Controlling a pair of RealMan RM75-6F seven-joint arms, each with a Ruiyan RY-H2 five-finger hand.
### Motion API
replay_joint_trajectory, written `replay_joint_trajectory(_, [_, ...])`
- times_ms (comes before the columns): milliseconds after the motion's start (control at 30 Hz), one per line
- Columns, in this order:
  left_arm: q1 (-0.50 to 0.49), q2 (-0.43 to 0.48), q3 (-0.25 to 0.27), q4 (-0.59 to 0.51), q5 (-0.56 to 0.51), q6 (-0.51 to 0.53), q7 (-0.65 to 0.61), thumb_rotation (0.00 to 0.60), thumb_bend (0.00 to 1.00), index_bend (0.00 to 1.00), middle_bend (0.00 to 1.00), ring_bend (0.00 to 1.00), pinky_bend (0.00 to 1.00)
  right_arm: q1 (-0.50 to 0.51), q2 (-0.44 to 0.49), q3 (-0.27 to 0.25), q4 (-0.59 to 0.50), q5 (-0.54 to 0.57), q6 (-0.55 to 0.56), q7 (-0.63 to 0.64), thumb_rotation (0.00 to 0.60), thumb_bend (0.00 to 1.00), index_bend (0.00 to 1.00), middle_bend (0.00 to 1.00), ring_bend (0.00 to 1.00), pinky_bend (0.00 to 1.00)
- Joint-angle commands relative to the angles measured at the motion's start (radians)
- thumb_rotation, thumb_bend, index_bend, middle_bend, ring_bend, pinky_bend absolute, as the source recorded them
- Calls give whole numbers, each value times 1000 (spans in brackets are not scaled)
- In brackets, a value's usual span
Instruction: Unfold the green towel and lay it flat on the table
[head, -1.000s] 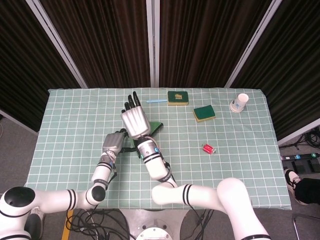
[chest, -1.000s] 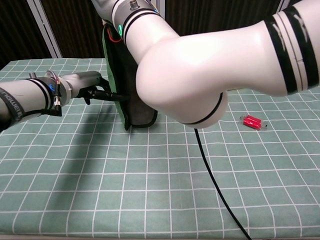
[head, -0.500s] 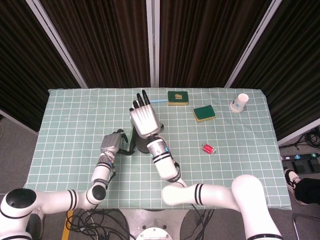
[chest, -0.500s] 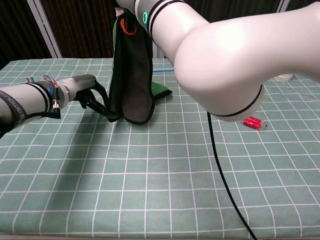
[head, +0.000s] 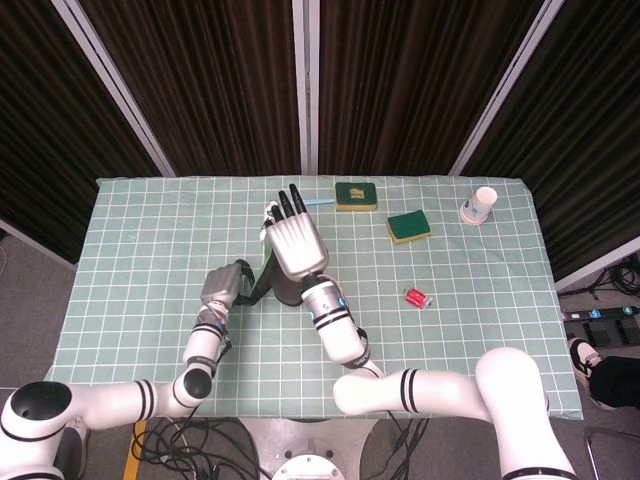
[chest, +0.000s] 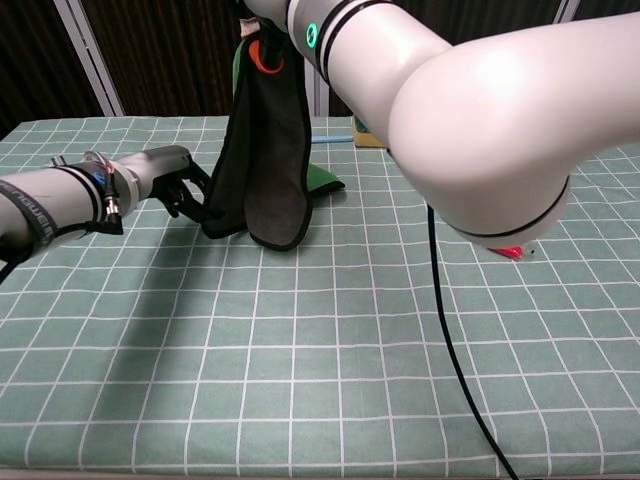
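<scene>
Towel (chest: 265, 150) is hanging from the raised right hand (head: 294, 243); left hand (chest: 185, 190) is gripping its lower corner mid-bench (head: 150, 250).

Towel (chest: 265, 150) between both hands

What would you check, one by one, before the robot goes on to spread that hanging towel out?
1. Right hand holds the towel up: ok, the cloth hangs from it.
2. Left hand grips the towel's lower edge: ok, its fingers pinch the corner near the table.
3. Towel unfolded: not ok, it hangs doubled and dark side out, with one green part lying on the table behind.
4. Room to lay it flat: ok, bare cloth lies in front of the towel.
5. Nearby clutter: ok, the sponges and the red item sit apart to the right.
</scene>
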Motion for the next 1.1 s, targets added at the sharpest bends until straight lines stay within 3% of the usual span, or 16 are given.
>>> replay_joint_trajectory(33, [14, 7, -7, -2, 19, 0, -28, 600, 524, 695, 401, 340, 339, -15, 18, -8, -23, -4, 5, 12, 576, 507, 735, 289, 96, 30])
replay_joint_trajectory(233, [53, 57, -1, -51, 96, 8, -82, 600, 546, 755, 435, 346, 338, -75, 81, -33, -119, -22, 17, 70, 568, 506, 734, 288, 95, 29])
replay_joint_trajectory(467, [126, 190, 30, -189, 259, 61, -139, 600, 541, 759, 437, 346, 339, -188, 220, -80, -299, -92, 25, 201, 580, 506, 734, 288, 96, 29])
replay_joint_trajectory(700, [177, 328, 29, -322, 371, 116, -175, 600, 535, 759, 437, 346, 338, -281, 363, -98, -416, -151, -7, 367, 576, 506, 734, 288, 96, 30])
replay_joint_trajectory(900, [185, 392, 15, -357, 410, 146, -168, 600, 533, 759, 437, 346, 338, -291, 408, -82, -389, -133, -71, 459, 575, 507, 735, 288, 96, 29])
replay_joint_trajectory(1100, [138, 347, -29, -228, 370, 164, -128, 600, 533, 759, 437, 346, 336, -243, 378, -56, -241, -148, -144, 529, 573, 507, 734, 288, 95, 16])
